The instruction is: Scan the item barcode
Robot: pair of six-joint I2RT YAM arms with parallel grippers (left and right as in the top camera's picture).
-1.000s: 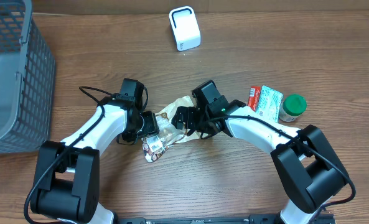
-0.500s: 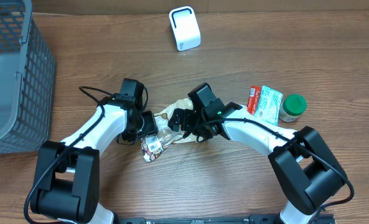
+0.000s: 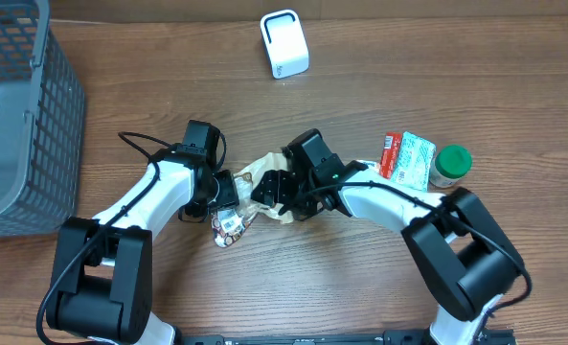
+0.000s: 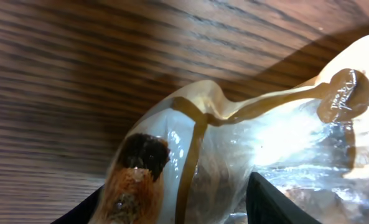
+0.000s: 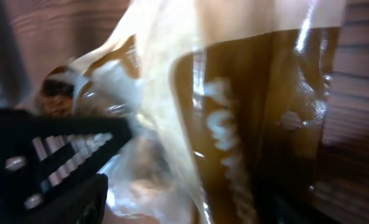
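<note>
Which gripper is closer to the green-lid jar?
Right. The right gripper is at the snack bag, on its jar-facing side; the left gripper is on its opposite side, farther from the green-lid jar.

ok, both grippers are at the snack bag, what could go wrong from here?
1. The left gripper pinches one end of the snack bag while the right gripper straddles the other; opposing pulls could tear the thin film or slip it free.
2. The film is crumpled and glossy, so the white scanner may fail to read the barcode.
</note>
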